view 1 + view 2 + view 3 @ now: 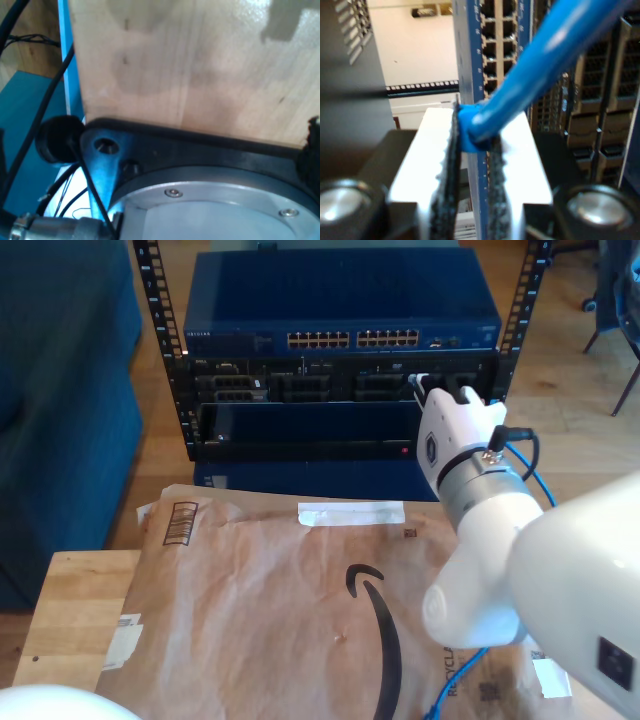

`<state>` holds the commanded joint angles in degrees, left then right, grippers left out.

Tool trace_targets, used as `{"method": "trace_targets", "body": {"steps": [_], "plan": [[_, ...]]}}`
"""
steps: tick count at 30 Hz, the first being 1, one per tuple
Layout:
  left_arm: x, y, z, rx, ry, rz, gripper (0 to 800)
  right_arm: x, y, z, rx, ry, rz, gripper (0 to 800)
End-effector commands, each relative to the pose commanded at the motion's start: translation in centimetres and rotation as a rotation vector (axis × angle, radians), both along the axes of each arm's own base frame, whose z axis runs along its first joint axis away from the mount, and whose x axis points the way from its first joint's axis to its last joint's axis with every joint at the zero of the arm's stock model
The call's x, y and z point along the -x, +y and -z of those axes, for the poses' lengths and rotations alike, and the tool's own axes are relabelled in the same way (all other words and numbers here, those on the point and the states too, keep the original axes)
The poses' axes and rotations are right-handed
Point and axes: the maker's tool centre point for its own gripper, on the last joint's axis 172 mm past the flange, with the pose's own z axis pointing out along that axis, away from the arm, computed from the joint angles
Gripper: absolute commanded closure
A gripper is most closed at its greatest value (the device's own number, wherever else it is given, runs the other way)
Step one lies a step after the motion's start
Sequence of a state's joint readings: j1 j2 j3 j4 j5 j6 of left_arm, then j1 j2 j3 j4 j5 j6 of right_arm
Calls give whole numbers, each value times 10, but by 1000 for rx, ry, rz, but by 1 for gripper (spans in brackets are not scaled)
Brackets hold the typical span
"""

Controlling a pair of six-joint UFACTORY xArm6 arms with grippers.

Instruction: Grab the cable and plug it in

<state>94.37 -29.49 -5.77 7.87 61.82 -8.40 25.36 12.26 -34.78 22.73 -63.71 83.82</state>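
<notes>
The cable (545,60) is bright blue and thin, and its small blue plug end (470,132) sits pinched between the black ribbed pads (451,165) of my second gripper (472,137), which is shut on it. Just beyond the jaws stands the blue switch with rows of ports (495,45). In the exterior view my second gripper (437,390) is at the rack's front, toward that view's right, below the blue switch (340,338). The cable (537,485) loops down behind the white arm and reappears near the table edge (450,690).
A brown paper mailer (250,610) covers the wooden table (70,610). A blue sofa (60,390) stands at the exterior view's left. The first wrist view looks at a wooden board (190,65), a black base plate with a silver flange (215,210), and black wires (45,100).
</notes>
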Motion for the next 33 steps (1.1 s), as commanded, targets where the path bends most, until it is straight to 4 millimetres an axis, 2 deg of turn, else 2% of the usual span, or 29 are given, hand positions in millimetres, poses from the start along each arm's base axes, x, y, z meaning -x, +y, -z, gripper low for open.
{"method": "trace_targets", "body": {"steps": [12, 21, 28, 33], "plan": [[0, 0, 0, 0, 0, 0, 0, -42, -3, 7, 15, -64, 89, 800], [0, 0, 0, 0, 0, 0, 0, -54, -9, 13, 24, -93, 134, 800], [0, 0, 0, 0, 0, 0, 0, -70, -15, 25, 40, -92, 178, 800], [0, 0, 0, 0, 0, 0, 0, -74, -16, 17, 40, -145, 203, 800]]}}
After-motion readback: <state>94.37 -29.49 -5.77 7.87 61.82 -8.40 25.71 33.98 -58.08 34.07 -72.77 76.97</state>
